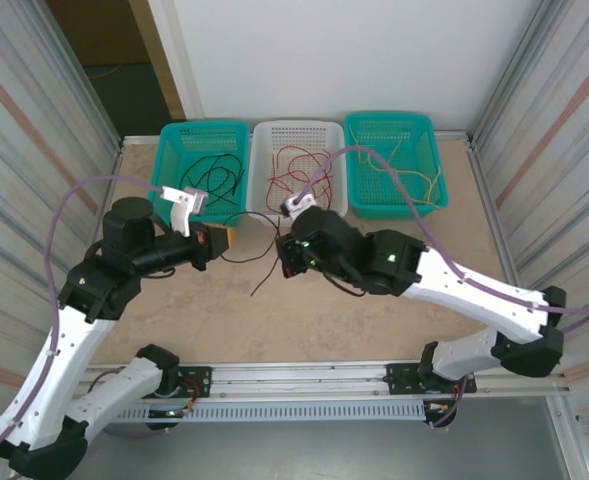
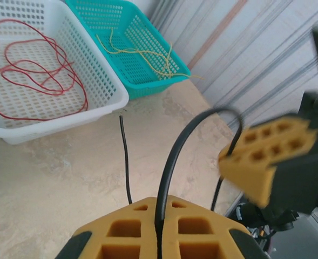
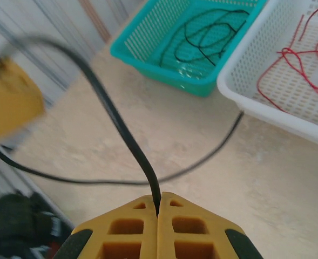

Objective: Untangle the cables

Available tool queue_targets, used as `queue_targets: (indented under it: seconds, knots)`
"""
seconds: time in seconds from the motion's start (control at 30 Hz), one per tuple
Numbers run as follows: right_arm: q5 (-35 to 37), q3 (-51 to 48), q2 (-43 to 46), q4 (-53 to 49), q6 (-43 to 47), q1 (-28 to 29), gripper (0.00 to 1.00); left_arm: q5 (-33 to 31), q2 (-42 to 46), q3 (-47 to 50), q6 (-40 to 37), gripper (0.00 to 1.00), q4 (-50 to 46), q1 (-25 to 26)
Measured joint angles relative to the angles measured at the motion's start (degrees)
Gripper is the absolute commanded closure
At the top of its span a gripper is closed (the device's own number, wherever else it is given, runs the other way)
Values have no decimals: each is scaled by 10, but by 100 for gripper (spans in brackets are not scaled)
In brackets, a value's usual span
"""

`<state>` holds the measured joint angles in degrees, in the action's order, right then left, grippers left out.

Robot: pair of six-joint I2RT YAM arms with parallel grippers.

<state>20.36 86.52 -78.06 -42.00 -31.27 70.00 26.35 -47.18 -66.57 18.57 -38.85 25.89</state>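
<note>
Just in front of the left teal basket's right corner, the left end effector [image 2: 157,210] is clenched on a black cable [image 2: 169,162], with the wire pinched in the seam between its yellow pads. The right end effector [image 3: 157,208], beside it and in front of the white basket, is clenched on what looks like the same cable. In each wrist view the other arm's pad is only a blurred yellow block. From above, both sets of fingertips are hard to make out against the dark wrist housings. The cable arcs between them over the table [image 1: 314,325]; one stretch reaches the basket's front wall. Inside the white basket lie red cables [image 1: 294,175]. The left teal basket [image 1: 204,126] beside it holds black cables [image 1: 219,172], partly hidden by the left wrist. The right teal basket [image 1: 389,117] holds yellow cables [image 2: 142,54], faint against the mesh.
</note>
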Motion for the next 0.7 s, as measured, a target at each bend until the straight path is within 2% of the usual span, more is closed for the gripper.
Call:
queue_targets:
  seconds: [0.23, 0.43, 0.47, 0.53, 0.57, 0.7]
  knots:
    - [111, 37, -110, -85, 82, 80, 100, -38, -24, -32, -13, 100, -55, 0]
    - [141, 37, -129, -93, 126, 110, 100, -49, -37, -32, -13, 100, -78, 1]
    - [146, 37, -128, -93, 128, 110, 90, -50, -37, -32, -13, 100, -78, 1]
    - [160, 37, -126, -93, 128, 110, 59, -52, -37, -32, -13, 100, -78, 1]
    - [165, 36, -124, -93, 127, 109, 51, -53, -37, -32, -13, 100, -78, 1]
    - [203, 17, -85, -91, 116, 104, 46, -55, -37, -33, -13, 100, -79, 1]
